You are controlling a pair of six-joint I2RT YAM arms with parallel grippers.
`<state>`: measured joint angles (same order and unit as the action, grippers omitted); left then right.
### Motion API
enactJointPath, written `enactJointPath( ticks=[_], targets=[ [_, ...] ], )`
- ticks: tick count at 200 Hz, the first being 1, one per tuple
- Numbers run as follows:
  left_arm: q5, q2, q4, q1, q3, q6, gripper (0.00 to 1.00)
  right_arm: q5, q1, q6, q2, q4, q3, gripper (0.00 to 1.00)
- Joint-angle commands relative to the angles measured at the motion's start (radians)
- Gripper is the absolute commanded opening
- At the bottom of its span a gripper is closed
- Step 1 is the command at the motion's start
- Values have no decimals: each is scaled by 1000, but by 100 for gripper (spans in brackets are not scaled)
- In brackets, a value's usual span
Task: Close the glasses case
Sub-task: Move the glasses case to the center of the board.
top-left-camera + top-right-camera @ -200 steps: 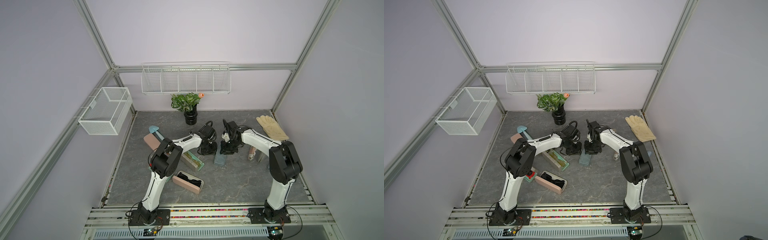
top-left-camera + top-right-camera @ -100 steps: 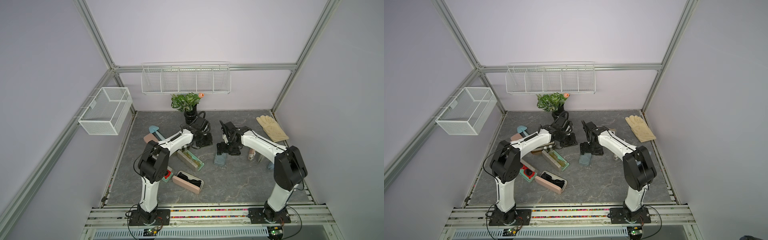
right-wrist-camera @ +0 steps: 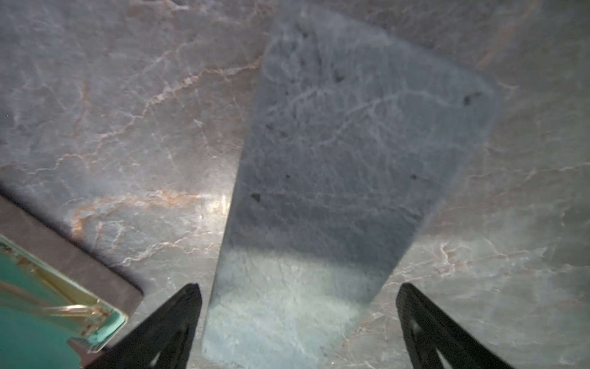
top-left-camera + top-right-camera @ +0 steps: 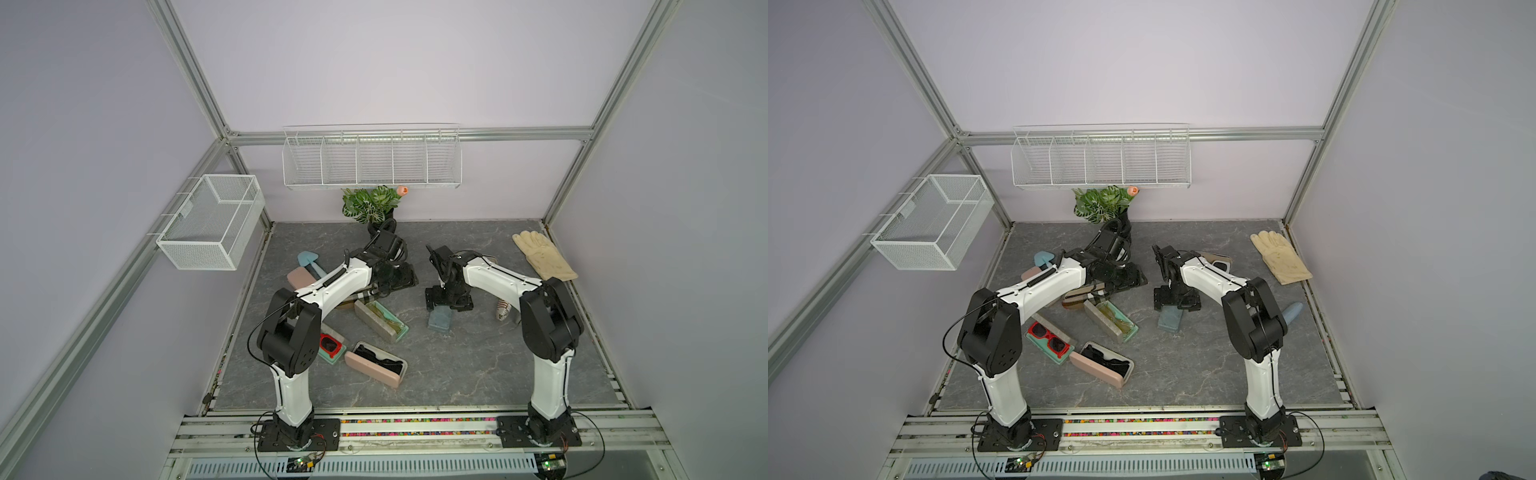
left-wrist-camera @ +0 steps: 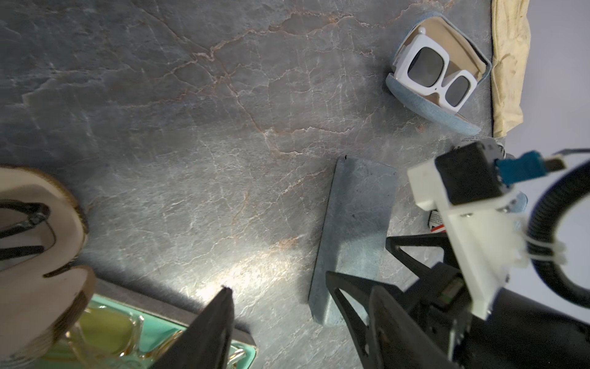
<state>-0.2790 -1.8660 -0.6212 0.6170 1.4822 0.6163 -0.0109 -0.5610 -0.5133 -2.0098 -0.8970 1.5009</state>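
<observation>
Far left, hung on the wall: white mesh basket [image 4: 212,226]. On the grey marbled worktop [image 4: 457,374], nearest that wall: blue scoop [image 4: 308,259] and closed pink case [image 4: 300,277], then a teal case with red sunglasses [image 4: 1050,338], partly under the left arm. Further right, toward the front: open pink case with dark glasses [image 4: 376,363]. Behind it, an open grey case with mint lining and yellow-tinted glasses [image 4: 380,322]. Tucked under the left forearm: checked case [image 4: 365,297], pattern only, no lettering legible. Left pincer [image 4: 405,278] low over the worktop just right of the checked case, jaws partly apart, nothing held; both fingers plain in the left wrist view. Against the back wall: potted plant [image 4: 372,203] below a wire shelf [image 4: 372,160]. Right of centre: blue-grey glasses case [image 4: 439,326], lid down, flat on the worktop, apart from the left pincer, surface plain and mottled. Right pincer [image 3: 298,289] over its rear end, jaws spread wide, one finger on either side of the case with a gap at each, gripping nothing. Beside the right wrist: small label [image 5: 436,223] with a red stripe, print too small to read. Further right: white sunglasses in a denim-blue case [image 5: 437,76], a striped object [image 4: 504,309], and a cream glove [image 4: 542,259] near the right edge.
</observation>
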Motion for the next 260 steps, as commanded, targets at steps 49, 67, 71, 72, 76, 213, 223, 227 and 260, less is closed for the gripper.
enactJointPath(
  ticks=[49,67,71,72,76,213,223,227,260],
  targets=[
    [38,58,-28,-5,-34,-8,69,-21,-4,-30,-71,3,28,88],
    [37,58,-29,-5,-29,-9,69,-46,-2,-28,-62,0,15,81],
    [37,57,-29,-5,-29,-9,69,-50,-1,-27,-59,-2,12,79],
    [37,57,-29,-5,-29,-8,69,-50,-1,-27,-58,-2,11,78],
    [37,57,-29,-4,-29,-9,69,-54,2,-27,-55,-2,8,76],
    [3,22,-12,-4,-17,-13,69,-136,270,38,149,-13,-235,70],
    [0,19,-11,-5,-16,-12,69,-138,285,46,154,-17,-241,70],
    [0,18,-10,-5,-16,-12,69,-141,291,49,154,-19,-240,71],
    [-5,5,-5,-5,-13,-12,69,-168,318,76,145,-47,-224,75]
  ],
)
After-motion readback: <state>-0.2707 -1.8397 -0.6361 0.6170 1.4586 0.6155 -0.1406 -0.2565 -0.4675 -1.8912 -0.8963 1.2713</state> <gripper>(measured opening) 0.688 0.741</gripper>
